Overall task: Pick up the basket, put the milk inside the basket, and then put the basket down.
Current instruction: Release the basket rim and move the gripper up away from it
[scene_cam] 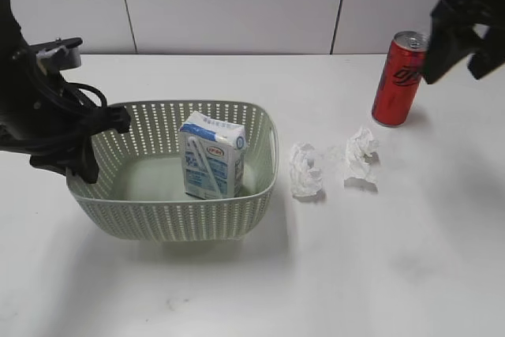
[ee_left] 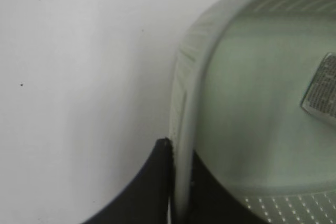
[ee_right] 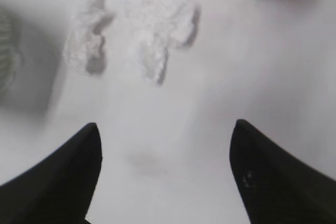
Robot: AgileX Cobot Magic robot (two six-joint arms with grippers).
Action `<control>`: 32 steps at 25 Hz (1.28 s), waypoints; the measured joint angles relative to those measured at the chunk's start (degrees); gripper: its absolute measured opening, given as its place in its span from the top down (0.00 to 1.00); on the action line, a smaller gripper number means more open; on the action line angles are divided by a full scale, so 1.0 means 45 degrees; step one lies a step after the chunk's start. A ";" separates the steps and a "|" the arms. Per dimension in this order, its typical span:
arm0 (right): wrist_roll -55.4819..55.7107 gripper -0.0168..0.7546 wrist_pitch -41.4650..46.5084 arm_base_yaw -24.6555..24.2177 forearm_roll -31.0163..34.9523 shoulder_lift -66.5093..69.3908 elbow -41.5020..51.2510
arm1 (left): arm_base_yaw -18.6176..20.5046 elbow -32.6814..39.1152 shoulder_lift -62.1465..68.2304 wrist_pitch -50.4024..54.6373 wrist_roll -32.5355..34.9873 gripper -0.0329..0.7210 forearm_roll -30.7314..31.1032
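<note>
standing in basket (scene_cam: 158, 219): milk (scene_cam: 211, 157), label print unreadable.

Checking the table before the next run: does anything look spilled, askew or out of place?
Two crumpled white paper wads lie loose on the white table between the pale green perforated plastic basket and the tall red can. Nothing looks spilled; the white-and-blue milk carton stands upright inside the basket.

white table (scene_cam: 410, 274), basket (scene_cam: 189, 215), red can (scene_cam: 398, 79), crumpled tissues (scene_cam: 304, 170)
</note>
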 joint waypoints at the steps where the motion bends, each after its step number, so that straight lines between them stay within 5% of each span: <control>1: 0.0000 0.21 0.0000 -0.0139 -0.0067 -0.0416 0.0411 | 0.0000 -0.0162 0.0034 0.0133 0.0000 0.96 0.0016; 17: 0.0464 0.21 -0.1497 -0.0233 -0.0377 -0.8833 0.7575 | 0.0406 -0.5512 0.3466 0.1555 0.0012 0.96 0.0031; 32: 0.0548 0.21 -0.1861 -0.0233 -0.0529 -1.7407 1.0734 | 0.0416 -0.6282 0.5697 0.0374 0.0012 0.96 -0.0063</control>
